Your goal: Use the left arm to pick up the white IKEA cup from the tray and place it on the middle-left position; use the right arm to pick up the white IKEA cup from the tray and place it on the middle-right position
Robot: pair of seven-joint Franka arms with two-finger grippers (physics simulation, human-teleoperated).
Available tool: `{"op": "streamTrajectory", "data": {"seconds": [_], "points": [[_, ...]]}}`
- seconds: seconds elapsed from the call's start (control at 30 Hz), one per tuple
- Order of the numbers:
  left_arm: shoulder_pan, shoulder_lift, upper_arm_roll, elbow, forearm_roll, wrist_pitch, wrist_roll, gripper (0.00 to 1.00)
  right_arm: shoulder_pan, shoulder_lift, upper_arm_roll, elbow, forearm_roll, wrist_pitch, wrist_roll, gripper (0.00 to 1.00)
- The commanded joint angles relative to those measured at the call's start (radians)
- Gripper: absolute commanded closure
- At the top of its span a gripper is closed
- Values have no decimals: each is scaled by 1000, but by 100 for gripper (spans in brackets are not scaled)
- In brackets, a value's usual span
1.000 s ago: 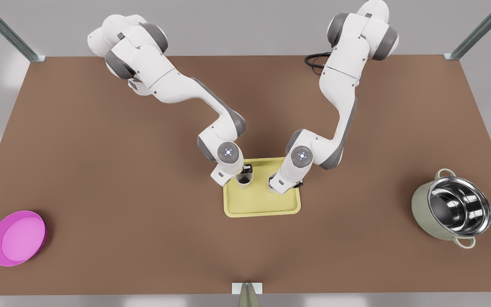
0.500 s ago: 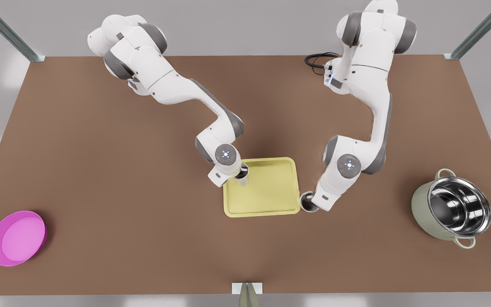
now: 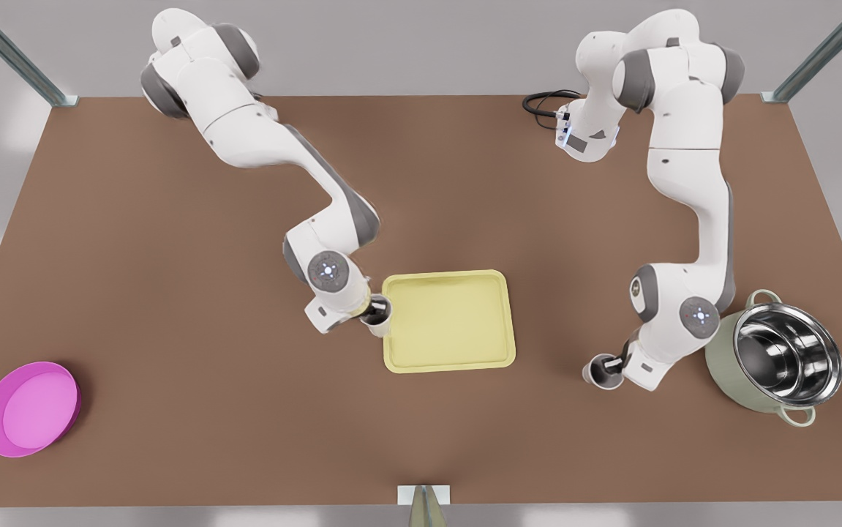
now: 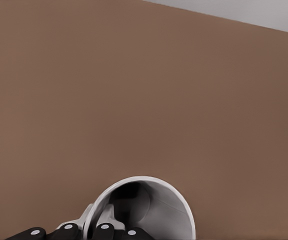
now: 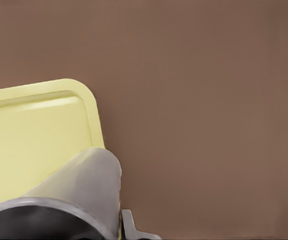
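Note:
The pale yellow tray (image 3: 450, 364) lies mid-table with nothing on it. My right gripper (image 3: 371, 315), on the arm at the front view's left, is shut on the rim of a white cup (image 3: 379, 325) at the tray's left edge. In the right wrist view this cup (image 5: 84, 182) hangs over the tray's rim (image 5: 95, 120). My left gripper (image 3: 614, 364), on the arm at the front view's right, is shut on the other white cup (image 3: 599, 375) above bare brown tabletop (image 3: 559, 410), between the tray and the pot. In the left wrist view, one finger is inside that cup (image 4: 154, 210).
A steel pot (image 3: 775, 359) with a pale green outside stands just to the front view's right of the left arm's hand. A round pink dish (image 3: 29, 408) sits near the front-left corner. A black cable (image 3: 538, 102) lies at the back edge.
Both arms swung outward with their cups. The left gripper's cup went from the tray to the table beside the pot. The right gripper's cup moved from inside the tray to its left edge.

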Motion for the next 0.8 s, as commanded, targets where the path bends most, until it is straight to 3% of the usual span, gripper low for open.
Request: {"op": "streamTrajectory", "data": {"seconds": [0.0, 0.13, 0.17, 0.2, 0.3, 0.33, 0.37, 0.43, 0.5, 0.57, 0.67, 0.7, 0.77], "points": [[-1, 17, -3, 1, -33, 85, 288, 83, -66, -47, 0, -71, -5, -44, -229, 86], [-1, 33, -3, -2, -36, 128, 288, 83, -198, -72, 0, -164, -5, -42, -425, 86], [1, 33, -3, -2, -36, 130, 288, 35, -199, -66, 2, -183, -5, -42, -427, 85], [1, 31, -3, -2, -36, 128, 289, 0, -199, -49, 2, -183, -5, -31, -427, 84], [-1, 31, -3, -2, -36, 128, 289, 0, -199, -21, 2, -183, -5, -17, -427, 80], [1, 31, -3, -2, -35, 128, 289, 0, -198, -13, 2, -183, -5, -17, -427, 54], [-1, 31, -2, -2, -26, 127, 289, 0, -198, -13, 2, -183, -5, -17, -427, 20], [-1, -28, 4, -2, -23, 27, 289, 0, -199, -13, 2, -183, -5, -17, -427, 18], [-2, -196, 9, 75, 75, -349, 292, 0, -199, -13, 2, -181, -5, -17, -427, 15], [-7, -251, 4, 210, 135, -637, 289, 0, -199, -13, 2, -178, -6, -17, -427, 9], [-5, -320, 3, 265, 11, -748, 96, 0, -199, -15, 0, -172, -6, -17, -427, 6], [-5, -456, 3, 51, 60, -575, 202, 0, -199, -17, 0, -167, -6, -16, -427, 6], [-8, -435, -10, 61, 102, -573, 150, 0, -199, -20, 0, -167, -6, -16, -427, 6]]}}
